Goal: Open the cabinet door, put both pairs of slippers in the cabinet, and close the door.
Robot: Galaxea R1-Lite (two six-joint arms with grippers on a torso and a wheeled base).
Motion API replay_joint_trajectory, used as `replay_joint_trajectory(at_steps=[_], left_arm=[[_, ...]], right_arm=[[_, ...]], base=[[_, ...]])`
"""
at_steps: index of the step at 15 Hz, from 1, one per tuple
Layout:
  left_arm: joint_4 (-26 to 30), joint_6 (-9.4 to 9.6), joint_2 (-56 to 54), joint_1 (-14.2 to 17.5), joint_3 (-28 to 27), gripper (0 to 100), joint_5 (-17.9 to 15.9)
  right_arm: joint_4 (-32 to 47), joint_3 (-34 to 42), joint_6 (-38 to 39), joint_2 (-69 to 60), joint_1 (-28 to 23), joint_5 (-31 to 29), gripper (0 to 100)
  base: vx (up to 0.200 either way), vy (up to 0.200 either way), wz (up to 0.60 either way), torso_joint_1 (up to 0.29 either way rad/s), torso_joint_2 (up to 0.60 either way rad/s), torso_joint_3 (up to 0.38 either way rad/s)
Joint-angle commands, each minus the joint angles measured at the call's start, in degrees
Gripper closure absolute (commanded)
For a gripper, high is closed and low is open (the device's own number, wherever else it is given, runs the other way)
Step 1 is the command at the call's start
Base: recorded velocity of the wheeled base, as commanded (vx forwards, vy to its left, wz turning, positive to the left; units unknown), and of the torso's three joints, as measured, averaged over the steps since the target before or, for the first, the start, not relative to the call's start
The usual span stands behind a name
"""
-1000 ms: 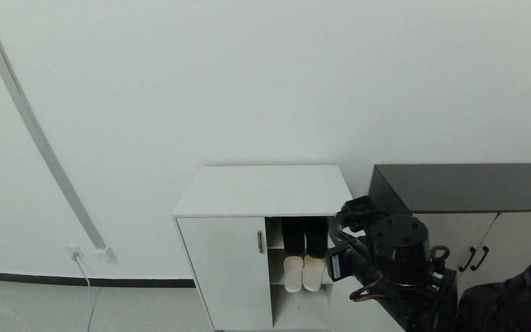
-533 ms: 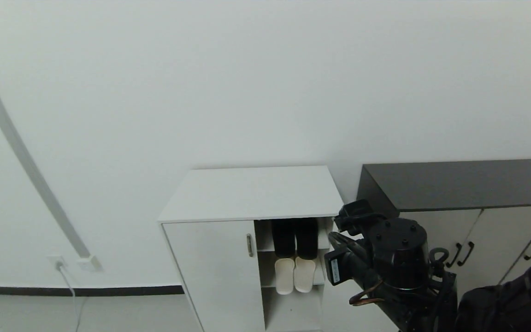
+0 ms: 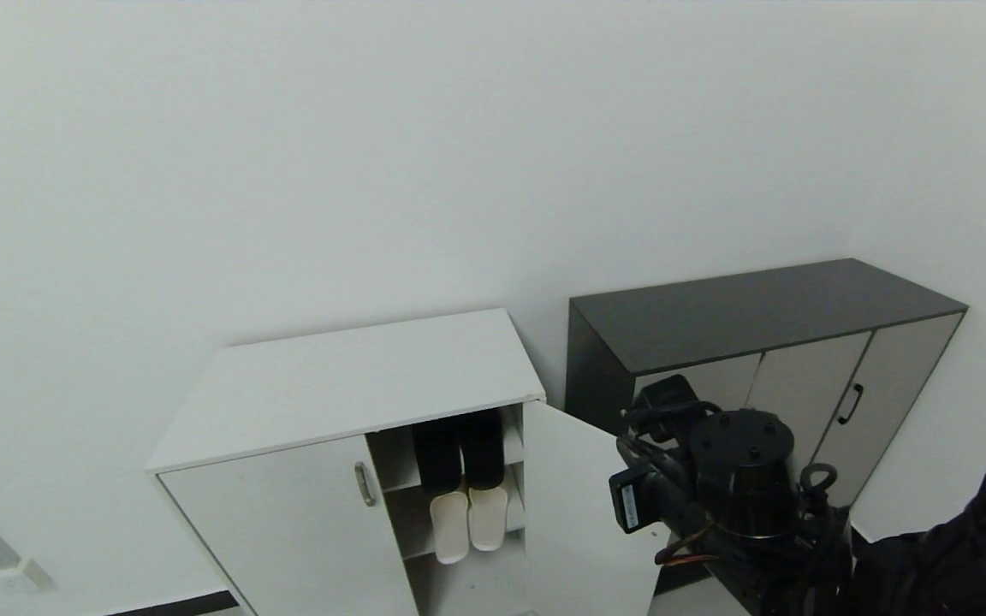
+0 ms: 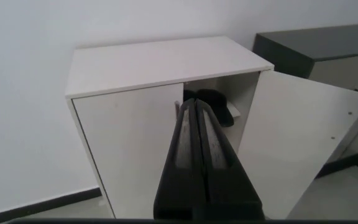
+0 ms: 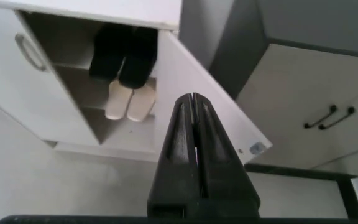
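Note:
The white cabinet [image 3: 347, 385] stands against the wall with its left door closed and its right door [image 3: 579, 505] swung wide open. Inside, a black pair of slippers [image 3: 459, 449] rests on the upper shelf and a white pair of slippers [image 3: 467, 522] on the shelf below, toes inward. My right arm hangs at the lower right, just beside the open door. The right gripper [image 5: 192, 98] is shut and empty, in front of the open door [image 5: 204, 106], with the white pair [image 5: 129, 102] beyond it. The left gripper [image 4: 194, 106] is shut and empty, facing the cabinet front [image 4: 129, 143].
A dark-topped cabinet [image 3: 758, 308] with grey doors and black handles stands right of the white one, close to the open door. A black part of my right arm shows at the lower right. A wall conduit box [image 3: 22, 577] sits low on the left.
The whole head view has shifted, so both cabinets now sit further left and at an angle, and the open door's face shows. The slippers have stayed on their shelves.

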Motion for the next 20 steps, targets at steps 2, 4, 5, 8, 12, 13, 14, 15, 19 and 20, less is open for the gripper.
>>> replay_joint_trajectory(at_steps=[2, 4, 5, 8, 12, 13, 14, 15, 19, 20], left_arm=[[0.0, 0.02, 0.0, 0.0, 0.0, 100, 0.0], [0.0, 0.02, 0.1, 0.0, 0.0, 100, 0.0], [0.0, 0.02, 0.0, 0.0, 0.0, 100, 0.0], [0.0, 0.02, 0.1, 0.0, 0.0, 100, 0.0], [0.0, -0.07, 0.0, 0.0, 0.0, 100, 0.0], [0.0, 0.02, 0.0, 0.0, 0.0, 100, 0.0], [0.0, 0.02, 0.0, 0.0, 0.0, 100, 0.0], [0.0, 0.02, 0.1, 0.0, 0.0, 100, 0.0], [0.0, 0.02, 0.0, 0.0, 0.0, 100, 0.0], [0.0, 0.02, 0.1, 0.0, 0.0, 100, -0.1]], right_arm=[[-1.9, 0.3, -0.2, 1.7, -0.9, 0.0, 100], [-2.3, 0.3, -0.2, 1.8, -1.3, 0.0, 100], [-2.3, 0.2, -0.4, 2.0, -1.4, 0.0, 100], [-2.4, 0.8, -1.5, 2.3, -1.4, -0.1, 100], [-2.7, 0.6, -1.6, 2.9, -1.5, -0.1, 100], [-2.7, 0.4, -1.6, 3.1, -2.1, -0.2, 100], [-2.8, 0.2, -1.6, 3.5, -3.2, -0.2, 100], [-2.8, -0.2, -1.6, 3.8, -4.0, -0.3, 100], [-1.9, -5.6, -1.7, 5.8, -9.9, 0.0, 100], [-0.3, -8.4, -1.7, 7.5, -11.9, 0.0, 100]], base=[[0.000, 0.000, 0.00, 0.000, 0.00, 0.000], [0.000, 0.000, 0.00, 0.000, 0.00, 0.000], [-0.200, 0.000, 0.00, 0.007, 0.00, 0.002], [-0.200, 0.000, 0.00, 0.001, 0.00, 0.004], [-0.100, 0.000, 0.00, 0.009, 0.01, -0.002], [0.000, 0.000, 0.00, 0.000, 0.00, 0.000], [0.000, 0.000, 0.00, 0.000, 0.00, 0.000], [0.000, 0.000, 0.00, 0.000, 0.00, 0.000], [0.000, 0.000, 0.00, 0.000, 0.00, 0.000], [0.000, 0.000, 0.00, 0.000, 0.00, 0.000]])
